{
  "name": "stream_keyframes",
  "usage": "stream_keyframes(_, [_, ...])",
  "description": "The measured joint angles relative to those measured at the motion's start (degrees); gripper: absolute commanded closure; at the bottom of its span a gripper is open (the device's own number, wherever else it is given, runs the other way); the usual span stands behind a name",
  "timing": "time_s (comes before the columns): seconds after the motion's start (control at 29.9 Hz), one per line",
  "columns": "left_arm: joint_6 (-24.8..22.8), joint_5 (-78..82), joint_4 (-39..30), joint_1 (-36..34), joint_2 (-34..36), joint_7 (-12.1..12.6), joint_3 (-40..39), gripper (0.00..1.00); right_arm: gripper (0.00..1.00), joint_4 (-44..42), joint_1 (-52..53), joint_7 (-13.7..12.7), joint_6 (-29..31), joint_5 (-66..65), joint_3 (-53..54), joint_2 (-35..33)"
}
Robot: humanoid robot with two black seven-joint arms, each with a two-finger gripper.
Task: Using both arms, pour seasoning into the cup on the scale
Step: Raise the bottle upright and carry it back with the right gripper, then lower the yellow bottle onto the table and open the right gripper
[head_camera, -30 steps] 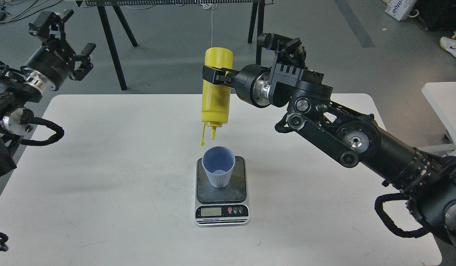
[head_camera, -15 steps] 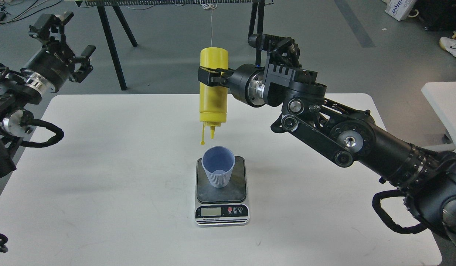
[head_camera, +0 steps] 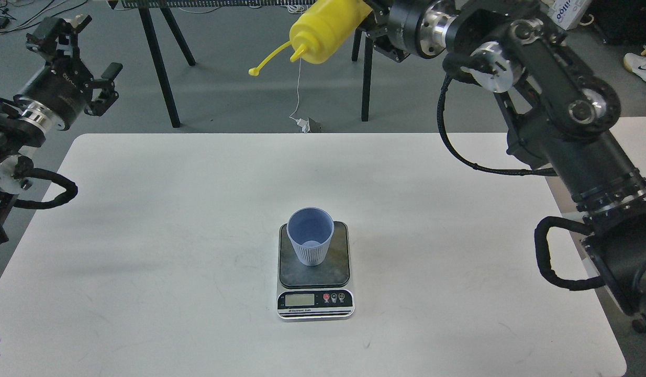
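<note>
Yellow seasoning bottle [head_camera: 325, 26] held high by right gripper [head_camera: 367, 15], nozzle tilted down-left.
Blue cup [head_camera: 310, 236] upright on scale [head_camera: 314, 277]; left gripper [head_camera: 79, 60] wide, empty, well apart.

White table [head_camera: 145, 235], black stand legs [head_camera: 158, 68]

Bright, even overhead light gives soft, faint shadows on the white table [head_camera: 145, 235]. The picture is sharp across the frame, with mild glare on the tabletop and little edge distortion.
</note>
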Motion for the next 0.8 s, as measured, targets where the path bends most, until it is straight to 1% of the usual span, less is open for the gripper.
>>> stream_keyframes(0.07, [0.0,0.2,0.0,0.0,0.1,0.1,0.2,0.01,0.98,-2.8,-0.2,0.0,-0.9,9.4,2.0,-2.4])
stream_keyframes(0.17, [0.0,0.4,0.0,0.0,0.3,0.3,0.3,0.01,0.98,-7.1,-2.1,0.0,-2.2,27.0,2.5,-6.9])
stream_keyframes(0.23, [0.0,0.5,0.0,0.0,0.3,0.4,0.4,0.01,0.98,-9.0,-5.4,0.0,-2.6,39.3,2.2,-9.0])
stream_keyframes(0.33, [0.0,0.5,0.0,-0.1,0.2,0.4,0.4,0.01,0.98,-9.7,-12.1,0.0,-2.8,51.8,2.4,-11.1])
stream_keyframes(0.43, [0.0,0.5,0.0,-0.2,0.0,0.5,0.5,0.01,0.98,-9.5,-20.2,0.0,-2.5,57.3,3.9,-12.2])
stream_keyframes(0.57, [0.0,0.5,0.0,-0.2,-0.4,0.5,0.5,0.01,0.98,-7.2,-30.9,0.0,-1.3,59.7,7.6,-12.6])
stream_keyframes(0.7, [0.0,0.5,0.0,0.5,-0.8,0.4,0.4,0.01,0.98,-2.6,-41.0,0.0,3.1,60.0,8.4,-12.2])
stream_keyframes(0.8, [0.0,0.4,0.0,1.4,-0.9,0.2,0.3,0.01,0.97,-0.7,-46.6,0.0,6.5,60.0,7.9,-11.8])
